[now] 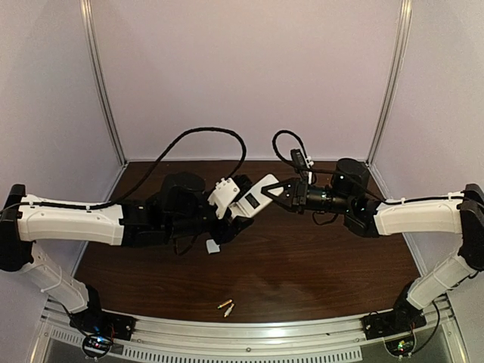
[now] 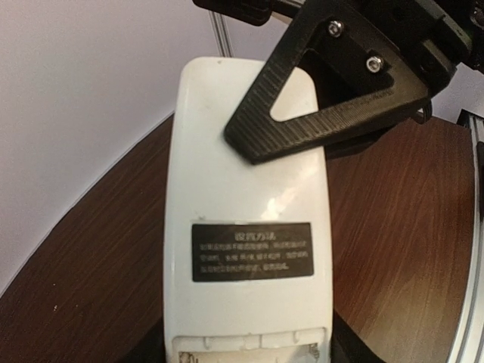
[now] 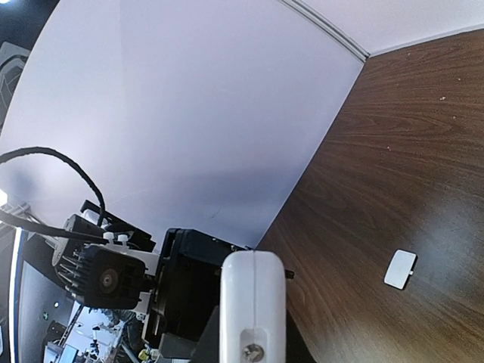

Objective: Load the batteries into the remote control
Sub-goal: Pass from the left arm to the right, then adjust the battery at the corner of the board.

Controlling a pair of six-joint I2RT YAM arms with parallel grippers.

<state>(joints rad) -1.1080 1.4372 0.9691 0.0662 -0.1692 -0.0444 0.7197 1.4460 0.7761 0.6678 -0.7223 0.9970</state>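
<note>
Over the dark wooden table, your left gripper clamps the white plastic remote control by its sides; the right gripper pinches its tip. Likely light, slick.

Seen from the left gripper's wrist, the remote control is cut off by the bottom edge. Its battery recess shows only as a sliver, and what is in it cannot be told. That gripper's own fingertips show at the bottom edge there. One ribbed finger of the right gripper covers the remote control's far right corner. The jaws pinch the remote control. The label (nearer the left gripper) has print too small to read. From above, the batteries, well in front of both tools, are too small to tell their ends apart.
</note>
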